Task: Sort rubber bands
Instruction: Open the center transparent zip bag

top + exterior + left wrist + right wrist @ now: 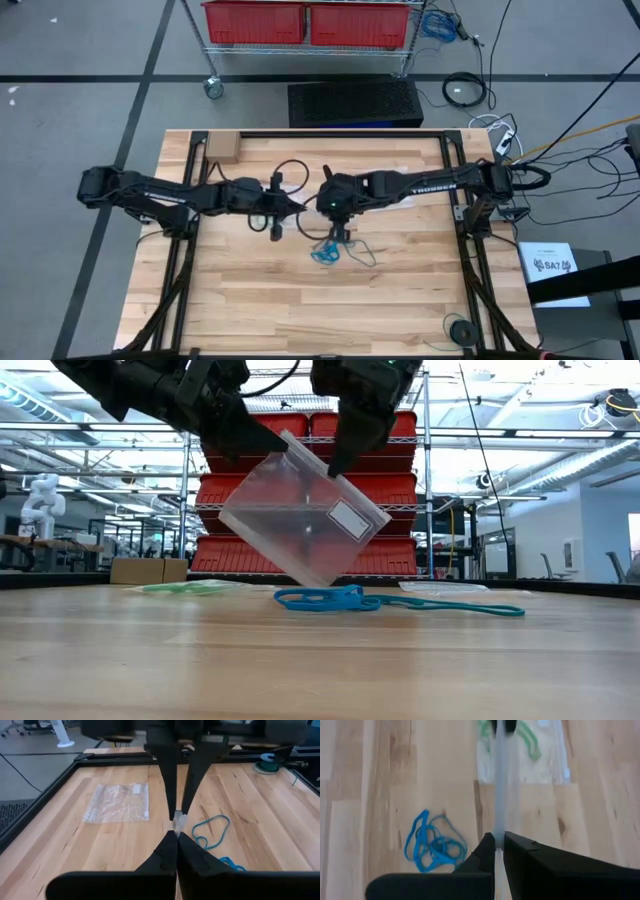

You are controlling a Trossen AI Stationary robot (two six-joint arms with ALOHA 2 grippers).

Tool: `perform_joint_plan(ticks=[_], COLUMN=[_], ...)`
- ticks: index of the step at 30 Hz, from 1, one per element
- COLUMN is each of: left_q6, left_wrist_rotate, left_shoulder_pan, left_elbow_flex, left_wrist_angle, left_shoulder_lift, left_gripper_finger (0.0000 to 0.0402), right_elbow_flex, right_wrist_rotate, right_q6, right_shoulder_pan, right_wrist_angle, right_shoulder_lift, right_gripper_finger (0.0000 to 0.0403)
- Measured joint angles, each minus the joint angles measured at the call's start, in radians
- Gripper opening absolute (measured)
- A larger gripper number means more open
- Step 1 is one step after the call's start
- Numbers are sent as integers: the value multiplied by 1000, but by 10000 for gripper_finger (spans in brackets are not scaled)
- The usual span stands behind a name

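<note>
A clear flat plastic bag hangs tilted between my two grippers above the middle of the table. My left gripper is shut on it from the left and my right gripper from the right. In the high view the two grippers stand close together. Below the bag a tangle of bright blue rubber bands lies on the wood, with a teal band beside it. Green bands lie in another bag on the table. My left gripper pinches the bag's upper edge at its highest corner between both fingertips, coming from the table's left and slanting down. The bag is lifted clear and hangs tilted below. My right gripper pinches the same upper edge a little farther along, from above, fingers pointing down. The bag runs edge-on away from it toward my left gripper.
A second clear bag lies flat on the table toward the far side. A small cardboard box sits at the far left corner, and a tape roll near the right front. Red bins stand beyond the table.
</note>
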Motion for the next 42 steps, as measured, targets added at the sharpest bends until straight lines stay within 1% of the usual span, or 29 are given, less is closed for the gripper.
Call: perform_joint_plan(ticks=[14, 23, 33, 37, 40, 42], left_q6=[1, 0, 7, 13, 26, 26], left_wrist_rotate=[0, 0, 4, -5, -28, -36], left_shoulder_pan=[0, 0, 0, 0, 1, 2], left_elbow_flex=[0, 0, 0, 0, 0, 0], left_wrist_angle=[2, 0, 5, 5, 9, 6], left_shoulder_lift=[-7, -7, -6, -6, -9, -9], left_gripper_finger=[0, 0, 0, 0, 0, 0], right_elbow_flex=[0, -1, 2, 2, -8, 4], right_wrist_rotate=[0, -1, 4, 2, -12, -14], right_q6=[48, 58, 132, 155, 166, 173], right_shoulder_pan=[21, 26, 46, 54, 65, 69], right_wrist_angle=[-150, -205, -304, -304, -372, -364], right_shoulder_lift=[0, 0, -2, -2, -2, -2], right_gripper_finger=[0, 0, 1, 23, 55, 80])
